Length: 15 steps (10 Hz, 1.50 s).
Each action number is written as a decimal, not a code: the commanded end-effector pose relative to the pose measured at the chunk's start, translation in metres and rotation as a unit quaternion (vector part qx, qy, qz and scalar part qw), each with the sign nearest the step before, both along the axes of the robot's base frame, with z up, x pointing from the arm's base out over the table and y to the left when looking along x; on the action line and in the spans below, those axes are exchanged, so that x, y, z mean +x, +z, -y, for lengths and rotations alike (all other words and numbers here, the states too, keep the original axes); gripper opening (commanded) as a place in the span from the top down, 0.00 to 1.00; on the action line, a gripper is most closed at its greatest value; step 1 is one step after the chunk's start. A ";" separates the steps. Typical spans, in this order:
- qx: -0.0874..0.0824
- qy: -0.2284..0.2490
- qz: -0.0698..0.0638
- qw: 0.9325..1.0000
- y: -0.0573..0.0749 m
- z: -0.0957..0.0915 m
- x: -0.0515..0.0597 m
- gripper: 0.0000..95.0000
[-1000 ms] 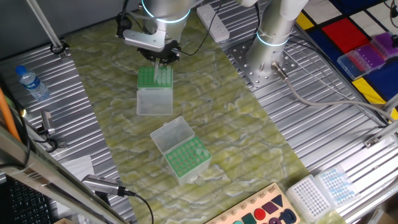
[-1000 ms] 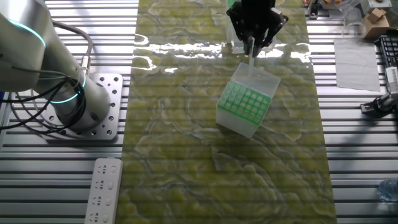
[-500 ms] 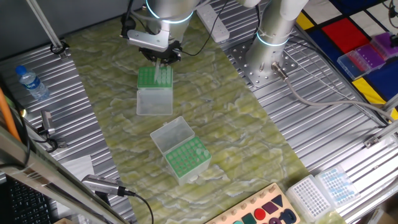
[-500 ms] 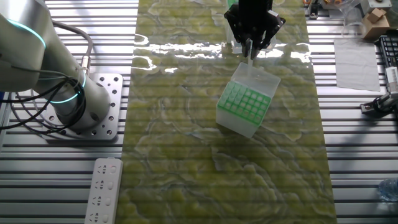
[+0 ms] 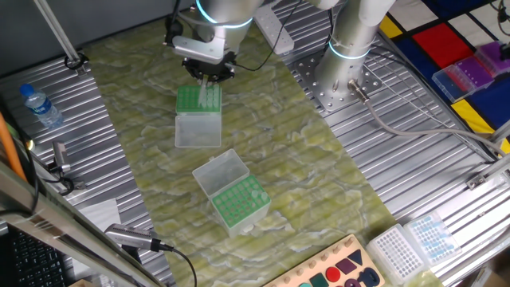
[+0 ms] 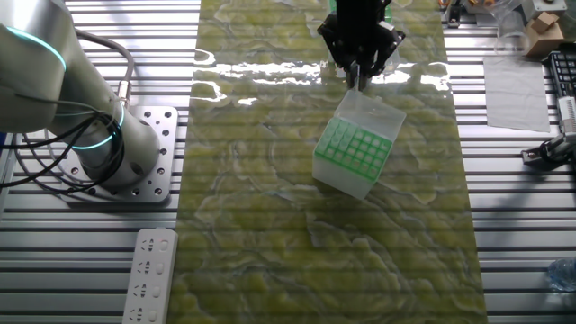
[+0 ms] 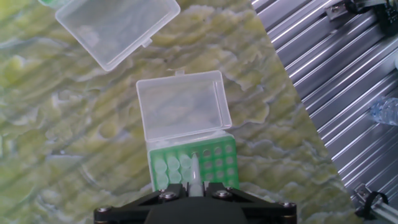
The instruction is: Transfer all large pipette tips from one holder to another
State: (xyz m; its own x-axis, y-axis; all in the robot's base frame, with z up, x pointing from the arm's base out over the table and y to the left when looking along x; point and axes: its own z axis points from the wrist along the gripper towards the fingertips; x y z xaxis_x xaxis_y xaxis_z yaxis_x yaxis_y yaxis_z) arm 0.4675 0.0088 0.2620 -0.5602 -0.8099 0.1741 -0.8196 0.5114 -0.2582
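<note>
In the hand view, the gripper [image 7: 196, 194] is cut off by the bottom edge, so only its front shows, and the pipette tip [image 7: 194, 174] between its fingers hides its wide end there. A second open box [image 7: 115, 28] runs off the top edge. In both fixed views, the tips are too small to count.

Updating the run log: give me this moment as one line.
claw: shut on tip | position: above green rack, lid open | second rack: apart, nearer the toy board

No readable text, label, brand, number or sign in any view.
</note>
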 end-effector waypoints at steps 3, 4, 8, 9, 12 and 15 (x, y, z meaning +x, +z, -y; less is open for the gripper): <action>0.001 0.009 0.009 1.000 -0.003 0.000 0.000 1.00; -0.001 0.017 0.014 1.000 -0.004 0.001 -0.002 1.00; 0.000 0.027 0.021 0.999 -0.005 0.002 -0.004 1.00; 0.001 0.030 0.023 0.999 -0.005 0.002 -0.004 1.00; 0.009 0.041 0.030 0.999 -0.004 0.003 -0.005 0.80; 0.014 0.048 0.031 0.998 -0.003 0.004 -0.006 0.80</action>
State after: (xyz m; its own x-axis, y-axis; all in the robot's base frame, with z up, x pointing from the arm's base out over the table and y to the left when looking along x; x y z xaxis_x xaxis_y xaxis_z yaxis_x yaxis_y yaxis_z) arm 0.4610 0.0047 0.2597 -0.4899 -0.8637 0.1183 -0.8473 0.4397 -0.2979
